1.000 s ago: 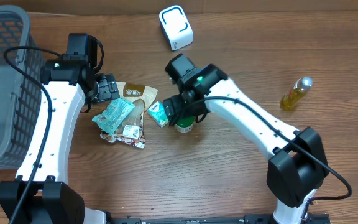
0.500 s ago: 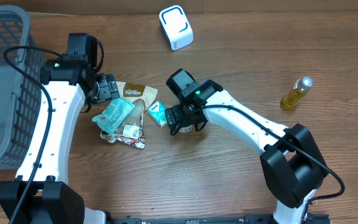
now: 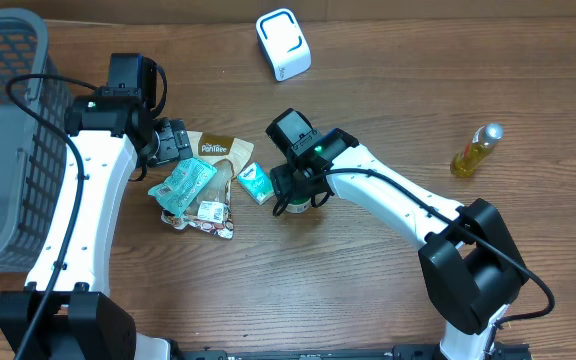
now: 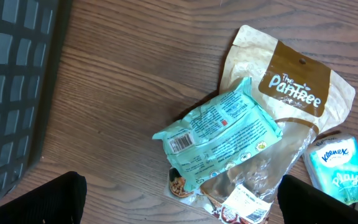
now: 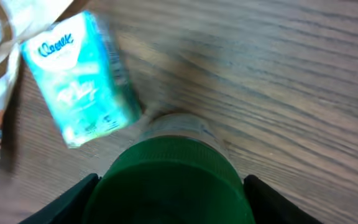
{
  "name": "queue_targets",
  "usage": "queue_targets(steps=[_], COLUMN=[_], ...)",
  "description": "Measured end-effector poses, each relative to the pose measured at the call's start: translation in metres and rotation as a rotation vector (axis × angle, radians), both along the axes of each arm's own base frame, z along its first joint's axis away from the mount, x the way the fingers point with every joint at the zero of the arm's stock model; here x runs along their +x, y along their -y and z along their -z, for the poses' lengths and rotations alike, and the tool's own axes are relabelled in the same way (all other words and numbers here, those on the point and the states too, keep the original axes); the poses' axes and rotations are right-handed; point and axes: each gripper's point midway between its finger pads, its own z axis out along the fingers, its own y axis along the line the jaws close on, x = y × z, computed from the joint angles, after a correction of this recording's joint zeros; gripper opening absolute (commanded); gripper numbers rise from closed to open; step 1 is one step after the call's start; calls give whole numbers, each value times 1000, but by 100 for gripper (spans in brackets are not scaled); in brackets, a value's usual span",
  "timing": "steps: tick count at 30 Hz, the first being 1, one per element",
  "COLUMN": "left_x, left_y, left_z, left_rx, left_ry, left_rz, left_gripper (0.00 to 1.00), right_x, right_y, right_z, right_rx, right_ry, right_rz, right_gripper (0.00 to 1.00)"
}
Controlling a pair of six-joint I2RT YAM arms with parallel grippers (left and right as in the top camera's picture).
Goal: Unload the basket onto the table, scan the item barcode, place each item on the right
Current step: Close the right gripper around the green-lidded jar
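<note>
Green-capped jar [image 5: 173, 177] stood upright on the counter [image 3: 368, 300], straight beneath right tool [image 3: 295, 193], cap between its fingers. Couldn't tell whether they pinched it. Left tool [image 3: 173, 142] spread, well apart.

In the right wrist view the green-lidded jar [image 5: 169, 180] runs off the bottom edge, and the tissue pack [image 5: 79, 78] is blurred. From overhead the right hand [image 3: 293, 195] hides most of that jar. The left wrist view crops the basket [image 4: 11, 81] and the fingers of the left hand [image 4: 182, 199].
</note>
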Motion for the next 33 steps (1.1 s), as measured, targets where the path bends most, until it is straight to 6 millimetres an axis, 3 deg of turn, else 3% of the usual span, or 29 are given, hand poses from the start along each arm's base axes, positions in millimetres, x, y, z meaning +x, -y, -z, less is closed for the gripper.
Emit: queue_targets(steps=[7, 14, 20, 21, 26, 33], left_x=[0, 0, 0, 0, 0, 0], left_y=[0, 0, 0, 0, 0, 0], left_z=[0, 0, 0, 0, 0, 0], left_rx=[0, 0, 0, 0, 0, 0], left_ry=[0, 0, 0, 0, 0, 0], left_rz=[0, 0, 0, 0, 0, 0], left_gripper=[100, 100, 99, 100, 100, 99], right_x=[6, 12, 16, 16, 18, 18], right_y=[7, 40, 73, 78, 85, 80], right_z=[-1, -2, 0, 2, 5, 5], right_rx=[-40, -156, -172, -158, -67, -34], right_ry=[35, 74, 32, 8, -89, -112], right_rz=[21, 210, 418, 447, 516, 471], right_gripper=[59, 59, 83, 100, 100, 100])
